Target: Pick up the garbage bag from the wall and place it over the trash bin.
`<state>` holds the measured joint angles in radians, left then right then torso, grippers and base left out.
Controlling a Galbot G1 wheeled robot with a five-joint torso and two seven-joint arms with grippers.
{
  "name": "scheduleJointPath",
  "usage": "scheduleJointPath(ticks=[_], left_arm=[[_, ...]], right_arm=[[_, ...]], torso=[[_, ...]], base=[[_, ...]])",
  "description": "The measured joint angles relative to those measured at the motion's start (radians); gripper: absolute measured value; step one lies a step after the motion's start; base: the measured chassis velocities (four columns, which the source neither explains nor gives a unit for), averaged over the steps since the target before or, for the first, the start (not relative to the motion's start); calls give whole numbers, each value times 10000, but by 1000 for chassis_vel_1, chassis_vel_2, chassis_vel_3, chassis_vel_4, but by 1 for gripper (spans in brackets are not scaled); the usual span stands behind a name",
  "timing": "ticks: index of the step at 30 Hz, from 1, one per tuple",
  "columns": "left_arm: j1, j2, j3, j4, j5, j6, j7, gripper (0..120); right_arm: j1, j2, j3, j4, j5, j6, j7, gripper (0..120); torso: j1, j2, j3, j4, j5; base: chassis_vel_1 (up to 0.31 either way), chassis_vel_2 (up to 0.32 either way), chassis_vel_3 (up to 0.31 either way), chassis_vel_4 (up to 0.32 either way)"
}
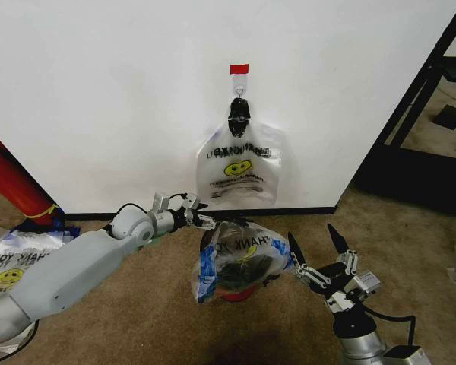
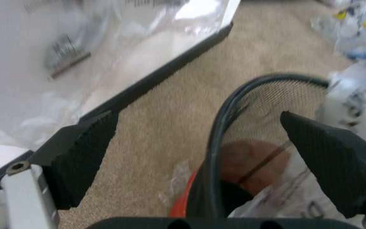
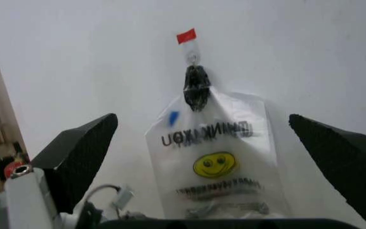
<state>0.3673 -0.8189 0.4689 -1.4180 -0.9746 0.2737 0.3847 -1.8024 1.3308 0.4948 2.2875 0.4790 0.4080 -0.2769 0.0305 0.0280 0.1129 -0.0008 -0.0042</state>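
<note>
Carpeted floor [image 1: 159, 319] at the foot of the wall [image 1: 99, 91]. The garbage bag [image 1: 239, 258] lies crumpled over the trash bin [image 2: 247, 138], draped on its top and down its sides; the bin's red base [image 1: 239, 293] peeks out beneath. In the left wrist view the bin's black rim and mesh show bare on the near side, with bag plastic bunched against the far side. Left gripper [image 1: 194, 214] sits just beside the bag's upper left edge, fingers spread, nothing between them; in its own view the two dark fingers [image 2: 84, 152] straddle the bin rim with carpet showing between. Right gripper [image 1: 316, 245] hovers just right of the bag, fingers spread wide, empty. On the wall above, a bundle of like bags [image 1: 239, 171] hangs under a black clip [image 1: 239, 115] from a hook below a red tape tab [image 1: 239, 69]. A red cylinder [image 1: 11, 179] leans at far left, with a flat stack of bags [image 1: 15, 262] on the floor near it.
</note>
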Motion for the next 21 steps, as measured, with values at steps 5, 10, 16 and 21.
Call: scheduleJointPath(ticks=[5,10,16,21], left_arm=[[-586,-205,769,770,170,-15,188,91],[-771,-141,1150,776,68,57,169,77],[-916,-78,1382,334,-726,569,-119,56],[-1047,-147,1544,247,-939,827,-424,34]], right_arm=[[51,-96,7,287,674,-461,330,100],[46,-110,34,254,704,-467,441,100],[211,16,-46,-25,504,-410,478,100],[204,83,-93,-83,378,-356,482,100]], torso=[[0,0,0,1,4],[-1,0,0,0,2],[-1,0,-1,-1,4],[-1,0,-1,-2,4]], base=[[0,0,0,0],[0,0,0,0],[0,0,0,0],[0,0,0,0]])
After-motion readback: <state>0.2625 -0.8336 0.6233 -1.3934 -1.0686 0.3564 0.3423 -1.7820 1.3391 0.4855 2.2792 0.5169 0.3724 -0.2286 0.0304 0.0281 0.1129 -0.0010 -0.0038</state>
